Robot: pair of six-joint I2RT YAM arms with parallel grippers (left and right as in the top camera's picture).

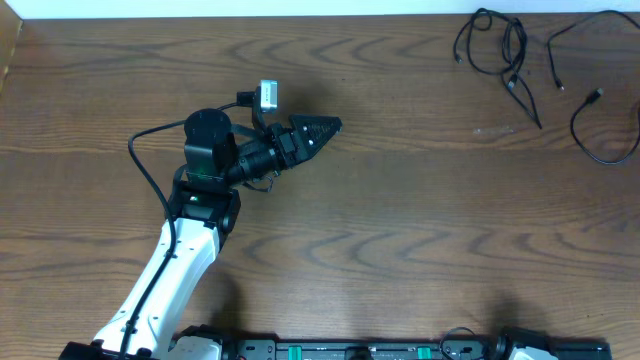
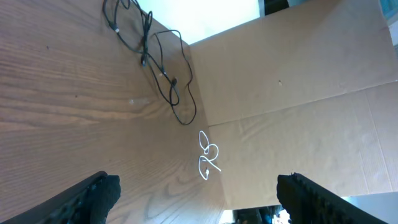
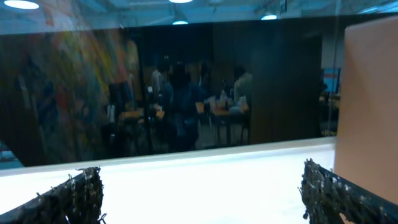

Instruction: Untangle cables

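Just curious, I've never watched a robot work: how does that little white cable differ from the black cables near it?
Colour: the black cables look dark on the wood, while the white cable is pale. Spread: the black cables sprawl in long overlapping loops, but the white cable is one small curl. Place: the black cables lie out on the table, and the white cable sits at its edge by the cardboard. Both are thin, limp and not held.

The left arm [image 1: 165,265] has a white lower link and black joints, with a thin black cable [image 1: 133,150] looping beside it. Its black pincer [image 1: 325,127] tapers to a point (a small silver camera box [image 1: 269,95] sits behind).
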